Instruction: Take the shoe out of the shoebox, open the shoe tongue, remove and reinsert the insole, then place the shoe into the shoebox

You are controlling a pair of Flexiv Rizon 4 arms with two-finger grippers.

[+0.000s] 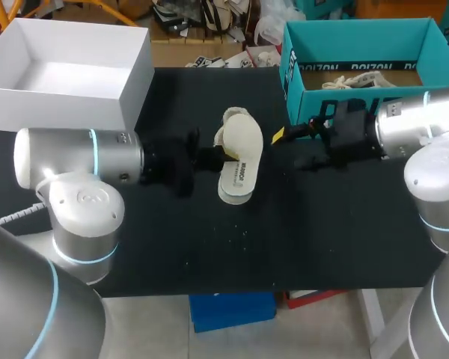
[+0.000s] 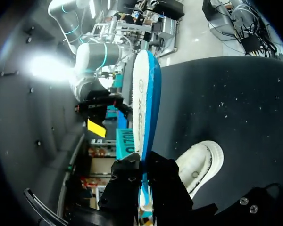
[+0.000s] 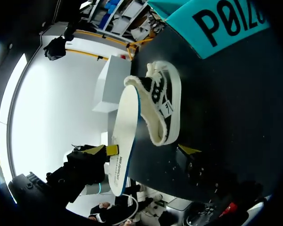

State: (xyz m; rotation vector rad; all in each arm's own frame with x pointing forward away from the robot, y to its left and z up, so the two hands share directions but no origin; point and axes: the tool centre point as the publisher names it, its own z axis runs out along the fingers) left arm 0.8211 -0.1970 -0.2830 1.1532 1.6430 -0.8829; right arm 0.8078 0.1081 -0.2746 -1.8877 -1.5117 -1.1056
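A white insole (image 1: 240, 161) with a blue underside is held roughly flat over the middle of the black table. My left gripper (image 1: 209, 158) is shut on the middle of one long edge, and the insole (image 2: 142, 108) runs out ahead between the fingers. The cream low shoe (image 1: 228, 127) stands upright on the table, just beneath the insole. My right gripper (image 1: 288, 146) stands open to the right of the shoe (image 3: 166, 101), holding nothing; one yellow fingertip (image 3: 190, 150) shows. The teal shoebox (image 1: 344, 101) stands at the back right.
A white open box (image 1: 127, 82) sits at the back left corner. Inside the teal shoebox lie pale laces or another shoe (image 1: 358, 81). The table's front edge (image 1: 269, 288) runs close below the arms.
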